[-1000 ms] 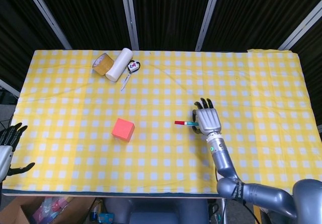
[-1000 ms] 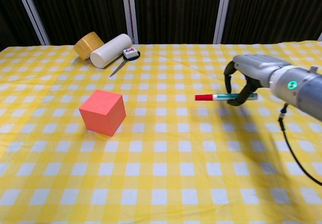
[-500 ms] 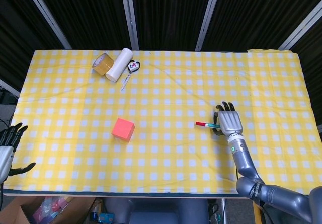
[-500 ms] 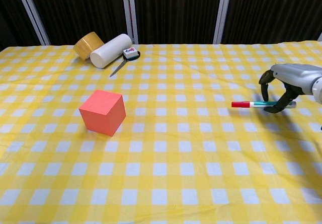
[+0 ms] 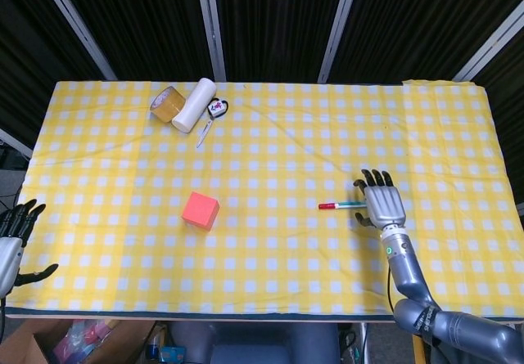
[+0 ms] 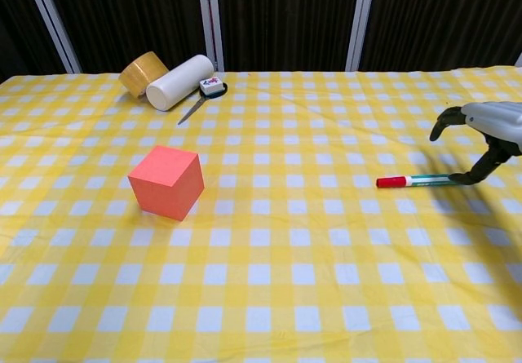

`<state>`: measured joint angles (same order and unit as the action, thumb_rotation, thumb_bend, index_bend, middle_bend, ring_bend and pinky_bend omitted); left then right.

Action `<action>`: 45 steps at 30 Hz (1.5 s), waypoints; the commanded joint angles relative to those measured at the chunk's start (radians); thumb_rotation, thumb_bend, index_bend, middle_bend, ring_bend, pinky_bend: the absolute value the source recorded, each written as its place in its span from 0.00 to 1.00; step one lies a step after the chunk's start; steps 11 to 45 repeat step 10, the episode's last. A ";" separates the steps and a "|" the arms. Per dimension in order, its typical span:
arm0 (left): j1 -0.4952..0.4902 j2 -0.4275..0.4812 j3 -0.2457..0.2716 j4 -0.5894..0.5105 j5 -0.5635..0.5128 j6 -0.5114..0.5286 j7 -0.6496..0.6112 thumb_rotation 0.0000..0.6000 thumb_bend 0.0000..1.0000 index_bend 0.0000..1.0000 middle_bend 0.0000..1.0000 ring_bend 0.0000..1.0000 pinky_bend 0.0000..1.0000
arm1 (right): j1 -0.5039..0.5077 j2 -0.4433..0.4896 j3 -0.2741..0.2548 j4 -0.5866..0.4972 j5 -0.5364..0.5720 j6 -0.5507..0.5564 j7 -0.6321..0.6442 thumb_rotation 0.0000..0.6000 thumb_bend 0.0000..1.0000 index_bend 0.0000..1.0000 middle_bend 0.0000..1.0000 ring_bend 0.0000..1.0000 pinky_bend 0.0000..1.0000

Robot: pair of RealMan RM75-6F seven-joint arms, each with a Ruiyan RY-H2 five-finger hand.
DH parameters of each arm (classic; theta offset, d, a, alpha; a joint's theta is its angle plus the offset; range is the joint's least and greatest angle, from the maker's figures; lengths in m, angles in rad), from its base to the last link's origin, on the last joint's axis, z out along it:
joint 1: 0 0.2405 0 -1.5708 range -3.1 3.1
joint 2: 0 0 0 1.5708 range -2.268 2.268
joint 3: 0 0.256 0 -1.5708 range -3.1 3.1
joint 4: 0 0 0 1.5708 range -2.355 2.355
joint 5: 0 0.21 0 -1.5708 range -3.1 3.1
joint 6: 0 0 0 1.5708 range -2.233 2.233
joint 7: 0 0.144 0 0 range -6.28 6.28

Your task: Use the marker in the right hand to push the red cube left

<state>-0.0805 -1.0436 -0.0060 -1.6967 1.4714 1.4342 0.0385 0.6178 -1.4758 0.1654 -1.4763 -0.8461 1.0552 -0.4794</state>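
Since a second ago, the right hand (image 5: 383,206) has been drawn back to the right, far away from the red cube (image 5: 201,210), and the marker (image 6: 416,181) has been lowered until it seems to lie flat on the cloth. The cube has not been moved at all; it is seen left of the middle of the counter (image 5: 270,119), well apart from the marker. In the chest view only the lower finger rests against the back end of the marker, and the upper one is raised clear of it, so the pen is not gripped but only touched. The left hand (image 5: 15,237) is seen at the near left edge with its fingers spread apart and nothing in them. The push does not look started yet. For the next move, the marker would need to be held firmly, carried left with its red tip pointing at the cube, and pressed against the cube's right side. The cube looks smooth, with flat faces and sharp corners. The marker is thin and round. The cloth is soft, with yellow and white squares and a few small wrinkles.
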 commanded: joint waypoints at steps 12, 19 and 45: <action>0.015 -0.035 -0.025 0.043 -0.001 0.057 -0.006 1.00 0.00 0.00 0.00 0.00 0.00 | -0.241 0.296 -0.172 -0.273 -0.375 0.306 0.146 1.00 0.37 0.17 0.03 0.00 0.00; 0.015 -0.035 -0.025 0.043 -0.001 0.057 -0.006 1.00 0.00 0.00 0.00 0.00 0.00 | -0.241 0.296 -0.172 -0.273 -0.375 0.306 0.146 1.00 0.37 0.17 0.03 0.00 0.00; 0.015 -0.035 -0.025 0.043 -0.001 0.057 -0.006 1.00 0.00 0.00 0.00 0.00 0.00 | -0.241 0.296 -0.172 -0.273 -0.375 0.306 0.146 1.00 0.37 0.17 0.03 0.00 0.00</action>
